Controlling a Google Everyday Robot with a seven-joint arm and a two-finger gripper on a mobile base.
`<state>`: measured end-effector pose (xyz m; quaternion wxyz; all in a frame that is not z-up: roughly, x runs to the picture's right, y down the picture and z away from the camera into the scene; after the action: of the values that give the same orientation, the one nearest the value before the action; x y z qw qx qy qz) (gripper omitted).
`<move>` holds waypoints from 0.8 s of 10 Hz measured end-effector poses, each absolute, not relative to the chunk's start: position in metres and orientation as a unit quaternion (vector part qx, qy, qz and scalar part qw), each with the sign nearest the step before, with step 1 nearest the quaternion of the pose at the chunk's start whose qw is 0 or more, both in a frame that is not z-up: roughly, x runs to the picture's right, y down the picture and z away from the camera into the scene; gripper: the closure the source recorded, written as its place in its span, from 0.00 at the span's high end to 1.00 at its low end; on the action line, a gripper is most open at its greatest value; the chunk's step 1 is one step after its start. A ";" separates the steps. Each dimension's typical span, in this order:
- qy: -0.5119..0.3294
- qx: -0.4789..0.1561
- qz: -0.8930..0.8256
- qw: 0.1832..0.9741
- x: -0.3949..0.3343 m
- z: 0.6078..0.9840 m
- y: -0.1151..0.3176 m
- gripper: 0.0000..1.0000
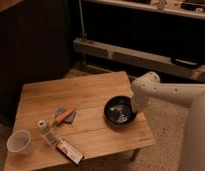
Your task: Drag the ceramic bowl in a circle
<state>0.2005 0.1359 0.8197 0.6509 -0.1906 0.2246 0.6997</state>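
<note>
The ceramic bowl [118,112] is wide, round and glossy black with pale glints inside. It sits on the wooden table [86,92] near its right edge. My gripper [132,109] reaches down from the white arm on the right to the bowl's right rim and seems to touch it. The arm's wrist hides the rim there.
A small white cup [20,142] stands at the table's front left corner. A small bottle [44,128], an orange-handled tool on a grey cloth [64,116] and a flat packet [69,151] lie left of the bowl. A dark wall and a bench stand behind.
</note>
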 end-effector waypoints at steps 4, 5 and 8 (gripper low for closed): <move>0.218 -0.242 0.683 0.653 0.159 0.768 0.189 0.00; 0.213 -0.255 0.676 0.657 0.149 0.762 0.196 0.00; 0.181 -0.276 0.652 0.683 0.101 0.764 0.183 0.00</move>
<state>0.1014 0.1831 0.7641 0.6826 -0.2764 0.1805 0.6520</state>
